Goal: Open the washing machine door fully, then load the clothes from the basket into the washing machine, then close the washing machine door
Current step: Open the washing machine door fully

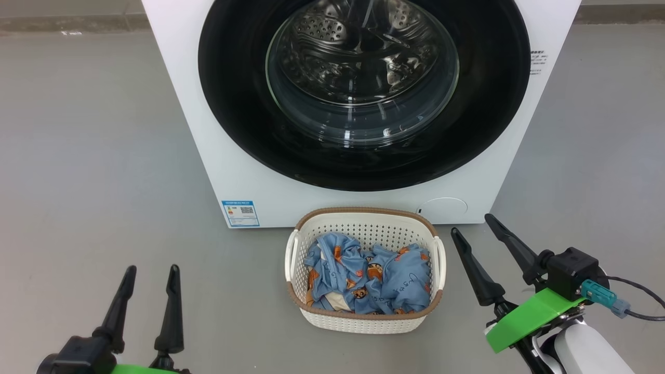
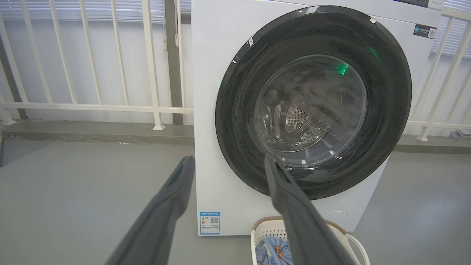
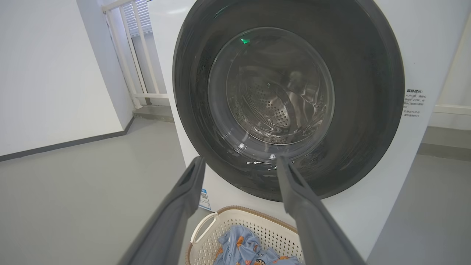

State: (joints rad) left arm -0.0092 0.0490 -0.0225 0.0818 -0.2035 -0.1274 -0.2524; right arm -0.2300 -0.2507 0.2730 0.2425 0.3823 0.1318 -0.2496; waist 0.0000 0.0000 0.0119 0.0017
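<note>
Head view: boxy white washing machine (image 1: 208,130) stood on grey floor (image 1: 93,156), its glossy round black door (image 1: 234,104) shut, clear glass bowl bulging over the perforated steel drum (image 1: 332,31). Perforated cream basket (image 1: 363,212) sat just before it, crumpled blue bear-print clothes (image 1: 363,275) inside. My left gripper (image 1: 152,267) and right gripper (image 1: 471,223) hung released, empty.

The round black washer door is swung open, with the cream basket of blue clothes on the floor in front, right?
No: the head view shows the round glossy black door shut against the white washing machine. The cream perforated basket of blue clothes is in front.
</note>
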